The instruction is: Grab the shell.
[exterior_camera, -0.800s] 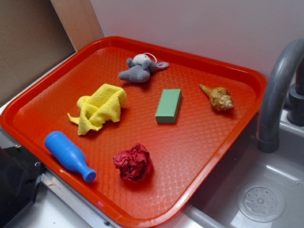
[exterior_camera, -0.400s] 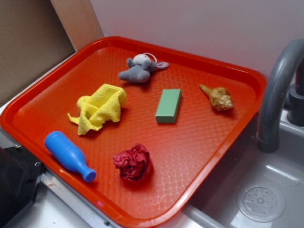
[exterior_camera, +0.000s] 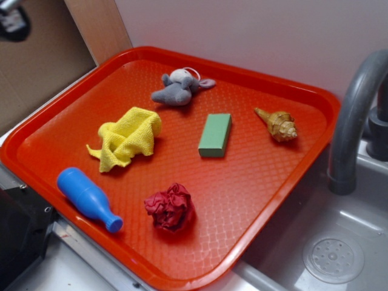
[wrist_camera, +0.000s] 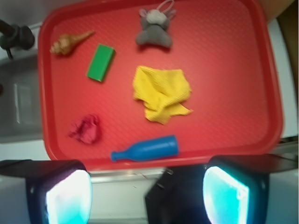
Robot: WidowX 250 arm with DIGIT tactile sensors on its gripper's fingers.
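Observation:
The tan-brown spiral shell (exterior_camera: 277, 123) lies on the red tray (exterior_camera: 291, 176) at its far right, right of the green block (exterior_camera: 215, 134). From the wrist view the shell (wrist_camera: 69, 42) is at the tray's upper left corner, spire pointing right. My gripper (wrist_camera: 147, 193) hangs high over the tray's near edge, far from the shell, open with nothing between its fingers (wrist_camera: 67, 196). In the exterior view only a dark bit of the arm (exterior_camera: 12, 18) shows at the top left corner.
On the tray also lie a grey plush mouse (exterior_camera: 179, 88), a yellow cloth (exterior_camera: 128, 137), a blue bottle-shaped toy (exterior_camera: 88, 198) and a dark-red paper ball (exterior_camera: 170, 207). A grey faucet (exterior_camera: 354, 121) and sink (exterior_camera: 327, 254) stand right of the tray. A black box (exterior_camera: 21, 236) sits front left.
A part of the arm has come into view at the exterior view's top left corner. The things on the tray have not moved.

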